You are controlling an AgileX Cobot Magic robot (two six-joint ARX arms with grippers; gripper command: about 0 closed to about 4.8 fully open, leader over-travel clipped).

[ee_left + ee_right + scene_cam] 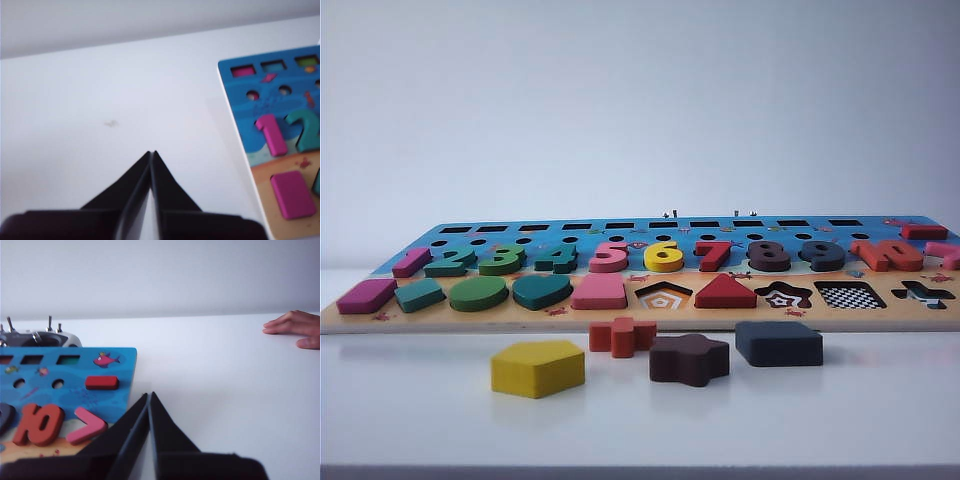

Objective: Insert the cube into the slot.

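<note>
The puzzle board [620,315] lies on the white table [420,410], its checkered slot [850,296] empty near its right end. The cube [779,343] rests just in front of that slot, beside the brown star block [689,360]. The left gripper [152,153] hovers off the board's left edge and the right gripper [149,395] by its right corner, both apparently with jaws pressed together, holding nothing.

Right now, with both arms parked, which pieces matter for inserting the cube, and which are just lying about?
Job: navy cube; checkered square slot; shut left gripper and right gripper, at opposite board ends.
Lying about: yellow pentagon; red cross; brown star.
</note>
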